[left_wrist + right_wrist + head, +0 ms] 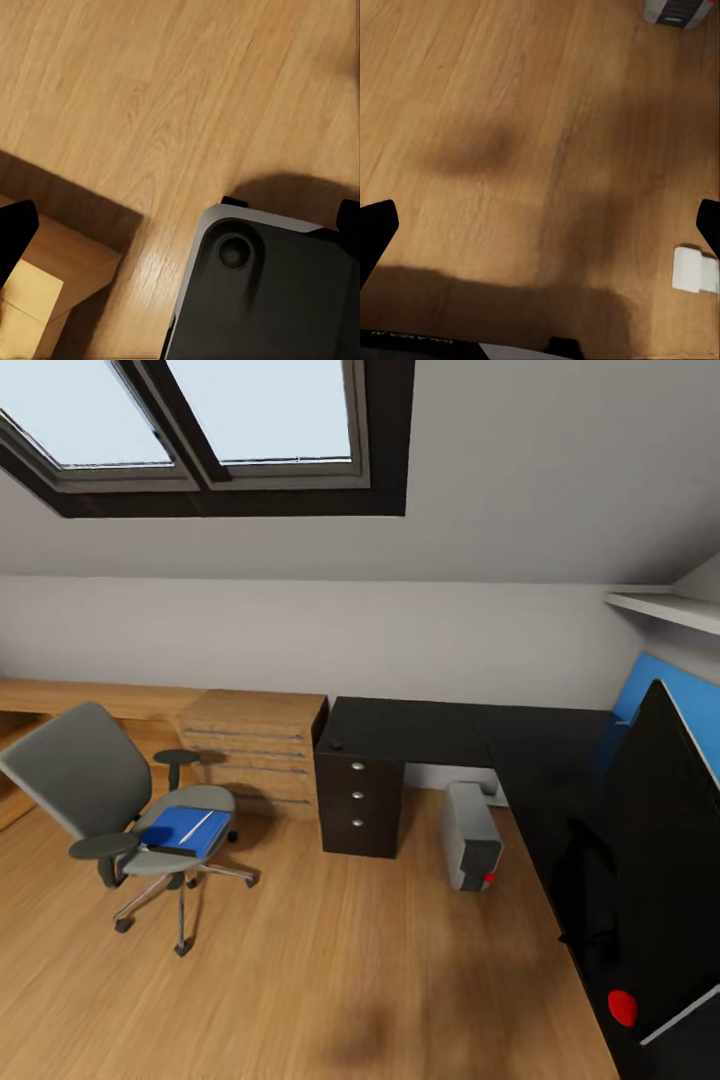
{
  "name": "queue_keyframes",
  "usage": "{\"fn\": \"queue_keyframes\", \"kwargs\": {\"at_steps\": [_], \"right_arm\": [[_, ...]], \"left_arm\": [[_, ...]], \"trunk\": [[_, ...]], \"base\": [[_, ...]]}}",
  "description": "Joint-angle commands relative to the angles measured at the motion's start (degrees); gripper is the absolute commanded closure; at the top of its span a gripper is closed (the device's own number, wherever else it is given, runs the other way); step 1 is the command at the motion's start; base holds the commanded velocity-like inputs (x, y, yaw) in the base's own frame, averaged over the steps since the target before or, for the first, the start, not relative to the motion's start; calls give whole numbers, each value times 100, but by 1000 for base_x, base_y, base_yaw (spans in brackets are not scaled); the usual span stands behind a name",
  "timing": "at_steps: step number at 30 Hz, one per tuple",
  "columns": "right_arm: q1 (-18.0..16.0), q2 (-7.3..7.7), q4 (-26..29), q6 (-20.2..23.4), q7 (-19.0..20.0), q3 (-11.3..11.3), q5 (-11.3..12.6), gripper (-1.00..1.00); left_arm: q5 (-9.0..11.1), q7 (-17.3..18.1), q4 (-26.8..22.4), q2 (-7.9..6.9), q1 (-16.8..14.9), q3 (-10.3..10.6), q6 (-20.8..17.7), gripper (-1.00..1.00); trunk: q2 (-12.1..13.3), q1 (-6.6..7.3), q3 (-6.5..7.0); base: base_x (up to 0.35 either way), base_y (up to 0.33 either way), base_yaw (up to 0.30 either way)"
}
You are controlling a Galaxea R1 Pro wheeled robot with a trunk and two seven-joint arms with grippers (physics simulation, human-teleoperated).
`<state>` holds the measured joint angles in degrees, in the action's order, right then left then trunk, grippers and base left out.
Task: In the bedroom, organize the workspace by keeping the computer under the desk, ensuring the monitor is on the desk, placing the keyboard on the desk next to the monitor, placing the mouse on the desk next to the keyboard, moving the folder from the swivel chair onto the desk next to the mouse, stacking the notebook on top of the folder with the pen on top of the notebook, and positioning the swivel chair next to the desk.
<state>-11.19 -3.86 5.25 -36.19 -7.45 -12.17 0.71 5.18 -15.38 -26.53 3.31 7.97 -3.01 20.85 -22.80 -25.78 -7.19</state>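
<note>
The swivel chair (95,785) stands on the plank floor at the left, apart from the desk, with the blue folder (185,830) flat on its seat. The black L-shaped desk (430,728) runs along the back wall and down the right side. On its right wing the monitor (665,860) stands edge-on, red dot at its lower corner. The computer (470,850) stands on the floor in the desk's inner corner. A small black lump (337,745), perhaps the mouse, sits near the desk's left end. Keyboard and notebook are out of view; the pen lies on the folder. Both the left gripper (180,229) and the right gripper (540,225) hang open over the floor.
Light wooden low cabinets (255,745) line the back wall left of the desk's black drawers (358,805). A white shelf (665,608) juts out above the desk. A wooden block (45,292) and my dark base (262,300) lie under the left gripper. Open floor lies between chair and desk.
</note>
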Motion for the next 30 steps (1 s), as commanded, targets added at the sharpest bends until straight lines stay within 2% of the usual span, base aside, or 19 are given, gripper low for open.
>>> {"fn": "queue_keyframes", "kwargs": {"at_steps": [1, 17, 18, 30], "right_arm": [[-6, -1, -7, -14, -46, -49, 7, -100], [-6, -9, -7, -19, -46, -53, 0, -100], [-6, -6, -7, -20, -46, -49, 4, -100], [-6, -1, -7, -20, -46, -54, 0, -100]], "left_arm": [[54, 18, -10, 3, 2, -11, 16, -100], [55, 18, -10, 3, 2, -6, 21, -100], [58, 13, -10, 3, 2, -9, 114, -100], [62, 9, -10, 3, 2, -7, 310, -100]], "trunk": [[-12, 0, -13], [-12, 0, -20], [-12, 0, -20], [-12, 0, -20]], "base": [[-337, 0, -191], [-337, -65, -36], [-274, -224, -57], [-265, -238, -211]]}}
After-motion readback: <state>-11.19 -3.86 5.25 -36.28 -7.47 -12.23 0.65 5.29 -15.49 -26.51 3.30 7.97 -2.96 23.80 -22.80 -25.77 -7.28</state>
